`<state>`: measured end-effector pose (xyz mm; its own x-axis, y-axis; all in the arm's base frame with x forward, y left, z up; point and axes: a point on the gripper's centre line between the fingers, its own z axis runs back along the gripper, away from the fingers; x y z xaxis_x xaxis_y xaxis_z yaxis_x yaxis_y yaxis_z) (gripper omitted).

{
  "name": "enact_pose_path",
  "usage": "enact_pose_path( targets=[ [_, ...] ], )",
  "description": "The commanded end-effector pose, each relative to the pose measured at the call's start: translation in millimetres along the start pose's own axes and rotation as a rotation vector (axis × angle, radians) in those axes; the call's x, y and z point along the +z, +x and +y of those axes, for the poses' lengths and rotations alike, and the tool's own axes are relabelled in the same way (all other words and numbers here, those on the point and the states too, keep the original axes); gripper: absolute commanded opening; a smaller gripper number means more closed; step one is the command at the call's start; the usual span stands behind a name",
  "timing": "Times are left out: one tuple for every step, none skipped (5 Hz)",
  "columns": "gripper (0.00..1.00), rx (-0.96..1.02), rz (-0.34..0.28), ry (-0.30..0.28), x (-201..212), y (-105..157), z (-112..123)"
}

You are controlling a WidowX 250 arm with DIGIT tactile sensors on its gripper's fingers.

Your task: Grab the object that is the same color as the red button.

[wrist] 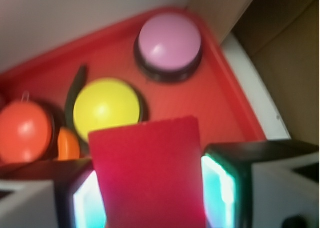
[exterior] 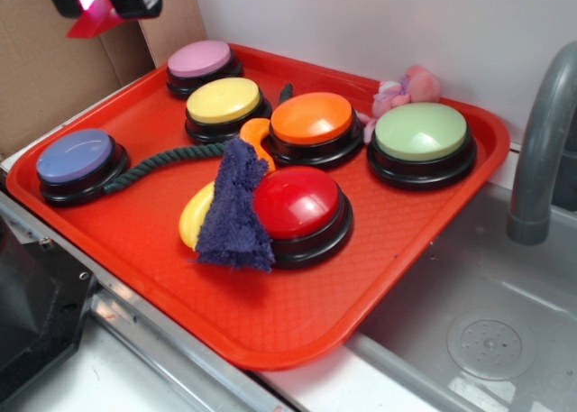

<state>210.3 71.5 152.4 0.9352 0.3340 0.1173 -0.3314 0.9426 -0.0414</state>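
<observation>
My gripper (exterior: 93,4) hangs high at the top left, above the tray's far left corner. It is shut on the object (exterior: 92,22), a small flat red wedge-shaped block. In the wrist view the object (wrist: 150,170) fills the gap between the two lit fingers of the gripper (wrist: 152,195). The red button (exterior: 296,205), a glossy dome on a black base, sits near the middle front of the red tray (exterior: 297,331), far below and to the right of the gripper. It is out of the wrist view.
On the tray stand a pink button (exterior: 200,60), a yellow button (exterior: 223,102), an orange button (exterior: 312,120), a green button (exterior: 421,132) and a blue button (exterior: 76,157). A dark blue cloth (exterior: 234,209), a green rope (exterior: 167,160) and yellow and orange pieces lie among them. A grey faucet (exterior: 541,141) rises at right.
</observation>
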Motion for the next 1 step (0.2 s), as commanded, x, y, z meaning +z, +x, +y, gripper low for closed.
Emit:
enact_pose_path(
  targets=[
    [0.00,-0.193,0.112,-0.012,16.7,-25.4,0.7]
  ],
)
